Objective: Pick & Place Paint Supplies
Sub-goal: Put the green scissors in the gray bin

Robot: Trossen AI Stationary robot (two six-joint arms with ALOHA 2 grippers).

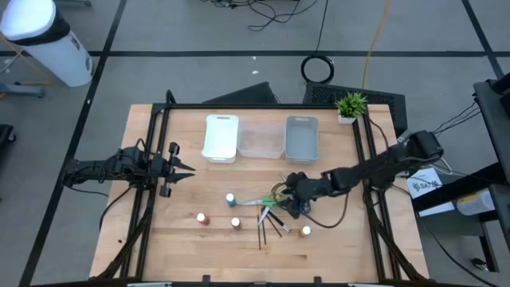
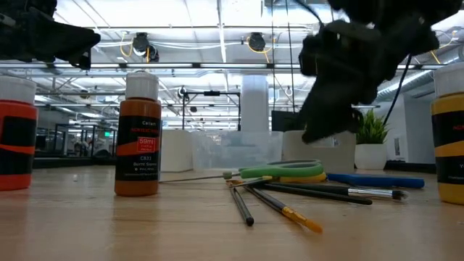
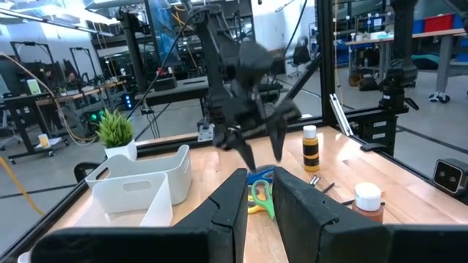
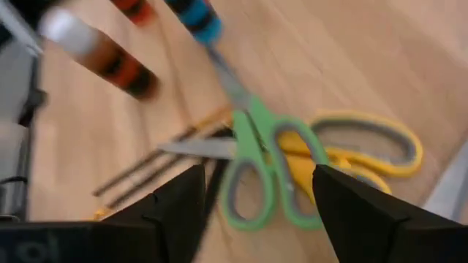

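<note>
Right pincer [image 4: 252, 201] is seen spread wide and empty, hung just above the green-handled steel scissors [image 4: 256, 164], which lie flat on the wooden desk [image 1: 175, 231] over a yellow-handled pair [image 4: 358, 157], beside thin dark brushes [image 1: 267, 223]. Scissors are judged light, rigid, low-lying; the pivot or handle loop is best pinched. Left pincer [image 1: 182, 169] is parked near the desk's left edge, nearly pressed together, holding nothing.

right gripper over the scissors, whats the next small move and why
Probably lower straight down and close on the green-handled scissors. The right gripper hangs above the pile with its jaws open, and in its wrist view the green handles lie between the fingers, on top of the yellow-handled scissors. The left gripper waits far off at the table's left side.
</note>
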